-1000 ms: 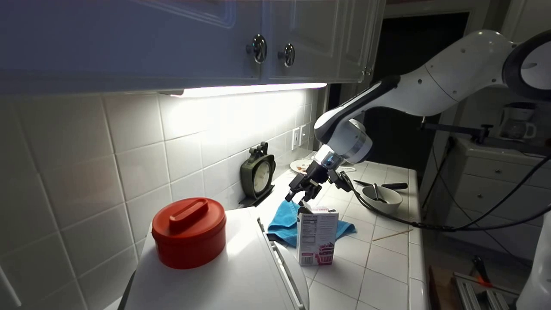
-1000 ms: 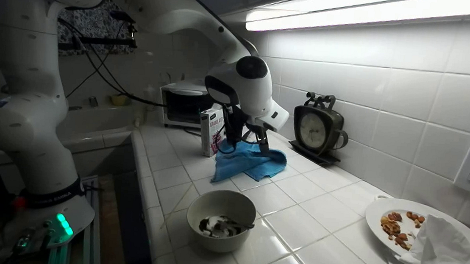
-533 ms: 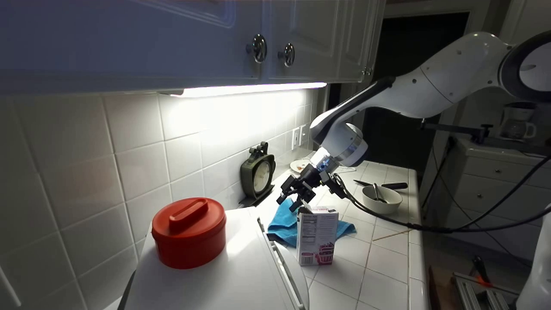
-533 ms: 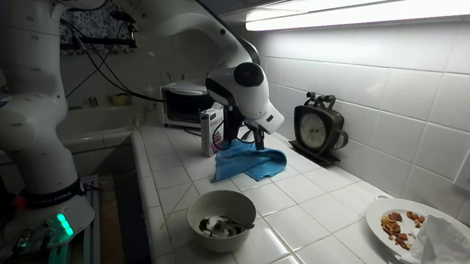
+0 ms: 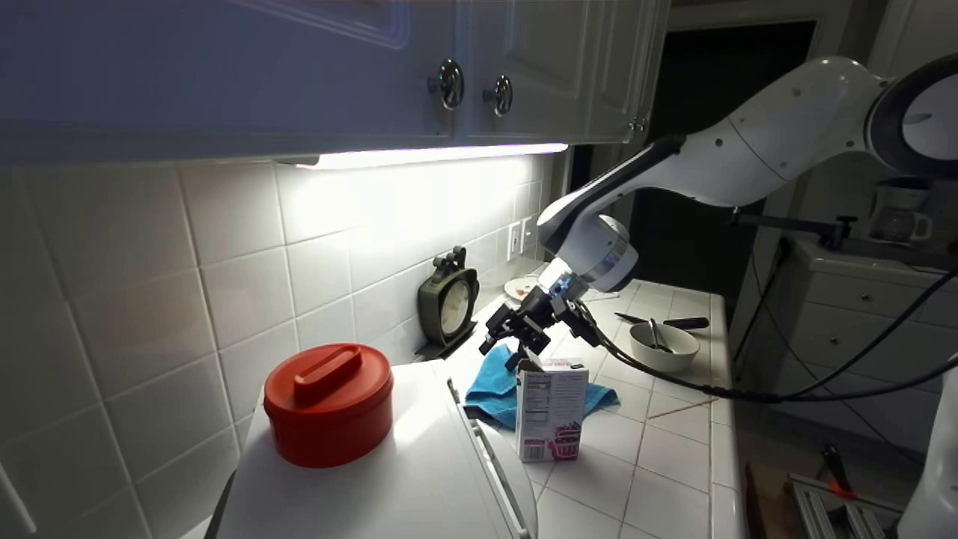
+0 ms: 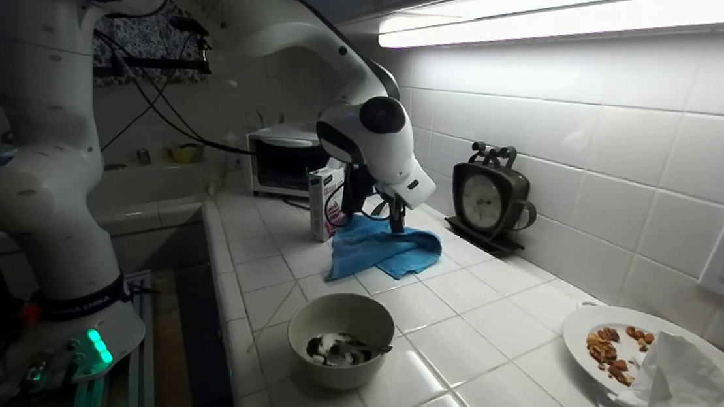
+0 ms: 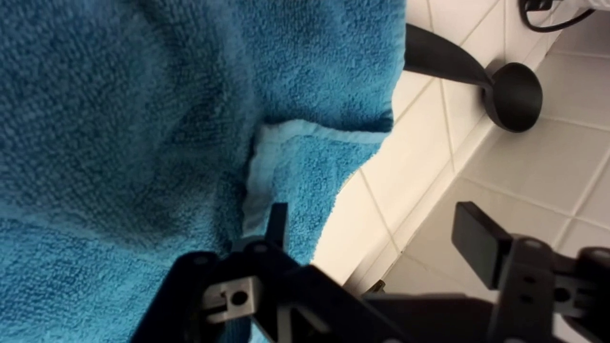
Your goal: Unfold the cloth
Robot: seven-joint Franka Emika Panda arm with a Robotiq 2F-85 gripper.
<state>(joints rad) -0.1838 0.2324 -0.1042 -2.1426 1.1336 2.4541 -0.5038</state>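
Note:
The blue terry cloth [image 6: 384, 251] lies crumpled and partly folded over on the white tiled counter. It also shows in an exterior view [image 5: 488, 391], where the box hides part of it. In the wrist view the cloth [image 7: 143, 143] fills the left side, with an upper layer folded over a lower one and a pale hem between them. My gripper [image 7: 376, 233] is open with nothing between its fingers. Its left finger is over the lower layer near the hem; its right finger is beyond the cloth's edge. In an exterior view the gripper [image 5: 500, 355] is low over the cloth, behind the box. Contact is unclear.
A granulated sugar box [image 5: 550, 415] stands close beside the cloth. A dark clock [image 6: 487, 201] stands by the wall. A black ladle [image 7: 517, 97] lies partly under the cloth. A bowl [image 6: 337, 372], a plate with nuts [image 6: 576, 334] and a toaster oven [image 5: 374, 486] are around.
My gripper has tilted and moved a little left in both exterior views, with most of the motion in the first half second. It stays open. The cloth has not visibly moved.

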